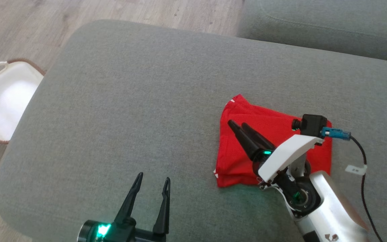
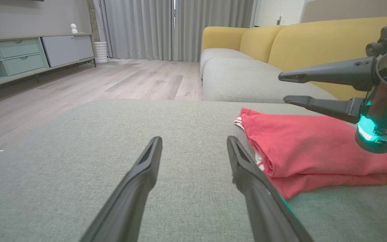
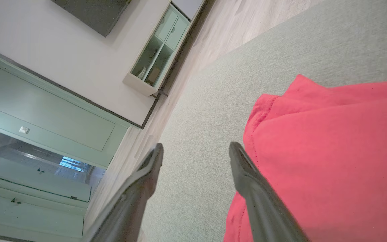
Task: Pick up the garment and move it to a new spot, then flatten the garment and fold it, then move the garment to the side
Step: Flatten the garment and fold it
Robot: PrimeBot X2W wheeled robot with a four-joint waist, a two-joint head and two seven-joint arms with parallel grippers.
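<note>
Soft matt red cloth garment (image 1: 274, 122) on coarse-woven grey fabric cushion (image 1: 146, 101)

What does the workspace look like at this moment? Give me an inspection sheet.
Surface: grey cushion, flat.
Job's things: red garment, folded, lying on the cushion's right part.
Clutter: nothing seen.
Grippers: left gripper open, holding nothing, left of the garment; right gripper open above the garment, holding nothing.
Cables: black cable from a blue plug at the right wrist, with a white tag, running over the cushion.
Surroundings: white basket on the wood floor left of the cushion; sofa behind; cabinet and curtains further off.
</note>
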